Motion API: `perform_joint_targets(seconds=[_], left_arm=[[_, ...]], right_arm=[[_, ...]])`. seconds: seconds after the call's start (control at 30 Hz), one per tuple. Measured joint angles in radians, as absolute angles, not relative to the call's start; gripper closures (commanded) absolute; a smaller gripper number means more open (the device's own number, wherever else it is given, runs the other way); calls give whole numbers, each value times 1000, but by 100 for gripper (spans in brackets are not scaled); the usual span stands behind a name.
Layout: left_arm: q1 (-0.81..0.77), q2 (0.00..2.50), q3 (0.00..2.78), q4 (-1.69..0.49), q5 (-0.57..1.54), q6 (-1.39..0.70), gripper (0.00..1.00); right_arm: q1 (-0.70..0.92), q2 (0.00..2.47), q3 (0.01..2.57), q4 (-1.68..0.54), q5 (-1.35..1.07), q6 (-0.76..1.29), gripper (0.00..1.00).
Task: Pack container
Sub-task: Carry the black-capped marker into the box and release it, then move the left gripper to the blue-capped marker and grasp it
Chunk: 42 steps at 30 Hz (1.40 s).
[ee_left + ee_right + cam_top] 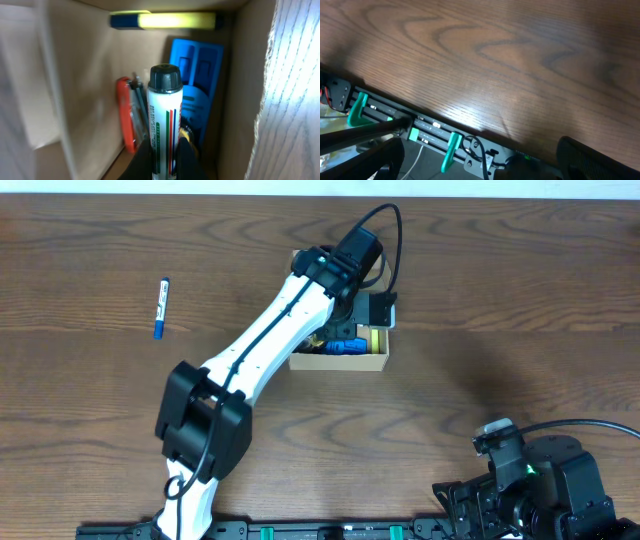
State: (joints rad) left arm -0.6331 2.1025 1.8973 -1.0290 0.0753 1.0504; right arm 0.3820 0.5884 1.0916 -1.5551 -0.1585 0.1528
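- Where the left arm stretches diagonally over the wooden surface (520,290), its left claw (165,161) hangs above the open container (340,363). This is a tan cardboard box sitting near the middle of the surface, toward the far edge.
- The left claw is pinching a marker (164,107) low on its barrel. The marker has a white body with green and red print, and its black cap points toward the wrist camera.
- Inside the box, a yellow highlighter (165,20) with a dark blue end lies along the right wall.
- A blue moulded piece (200,75) rests just in front of the marker, and an orange-red item (125,115) sits just behind it, near the cardboard far wall.
- A white pen with blue ends (160,308) lies alone on the surface, well apart to the left of the container.
- The right arm (560,480) is folded at the near right corner. The right claw (497,438) is spread.
- The right wrist view shows wood grain and a black rail (427,127) with green clips along the surface's edge.
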Motion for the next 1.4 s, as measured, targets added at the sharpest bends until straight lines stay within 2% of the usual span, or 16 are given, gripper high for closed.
perform_joint_targets(seconds=[0.13,0.33,0.63,0.83,1.0,1.07,1.2,1.23,1.33,1.4], left_arm=[[-633,2133,1895,-1029,80,1075,94],[-633,2149,1895,-1024,91,1093,67],[-633,2149,1895,-1041,95,1087,66],[-636,2127,1895,-1064,73,986,66],[-635,1995,1894,-1074,-11,855,64],[-624,1914,1894,-1077,-41,810,59],[-554,1769,1895,-1077,-68,725,56],[-518,1737,1895,-1078,-71,699,53],[-411,1685,1895,-1080,-81,630,30],[-333,1673,1895,-1094,-78,576,24]], right_arm=[[382,589,1092,-1555,-159,153,1],[382,588,1092,-1555,-159,153,1],[382,589,1092,-1555,-159,153,1],[382,588,1092,-1555,-158,153,1],[382,588,1092,-1555,-159,153,1],[382,589,1092,-1555,-158,153,1],[382,588,1092,-1555,-158,153,1],[382,588,1092,-1555,-159,153,1],[382,588,1092,-1555,-159,153,1],[382,588,1092,-1555,-159,153,1]])
